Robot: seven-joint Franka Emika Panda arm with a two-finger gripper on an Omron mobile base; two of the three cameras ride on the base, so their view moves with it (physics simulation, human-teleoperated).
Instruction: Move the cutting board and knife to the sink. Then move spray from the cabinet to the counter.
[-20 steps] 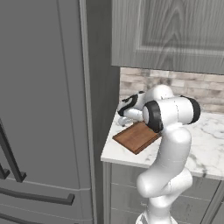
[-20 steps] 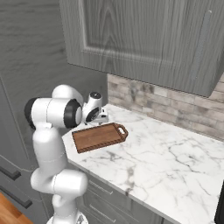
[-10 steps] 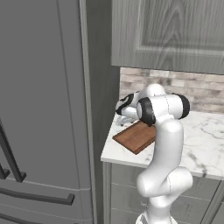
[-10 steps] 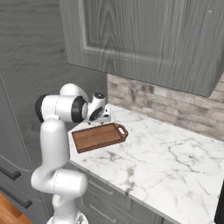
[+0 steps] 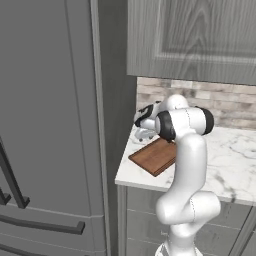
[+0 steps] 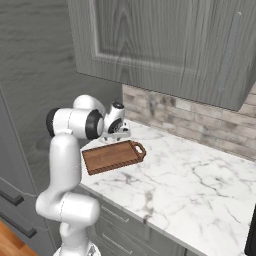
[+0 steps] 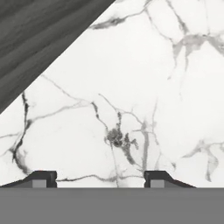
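Hand (image 6: 118, 134) hangs over counter (image 6: 200, 185) just behind cutting board (image 6: 111, 156).

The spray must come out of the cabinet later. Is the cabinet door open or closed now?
Closed. The cabinet door lies flush with its front above the counter in both base views, and no shelf inside is visible.

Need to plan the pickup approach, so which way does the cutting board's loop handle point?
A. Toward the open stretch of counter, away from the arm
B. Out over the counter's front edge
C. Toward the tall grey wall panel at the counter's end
A: in the right base view the cutting board has its loop handle at the end facing the open counter, away from the arm.
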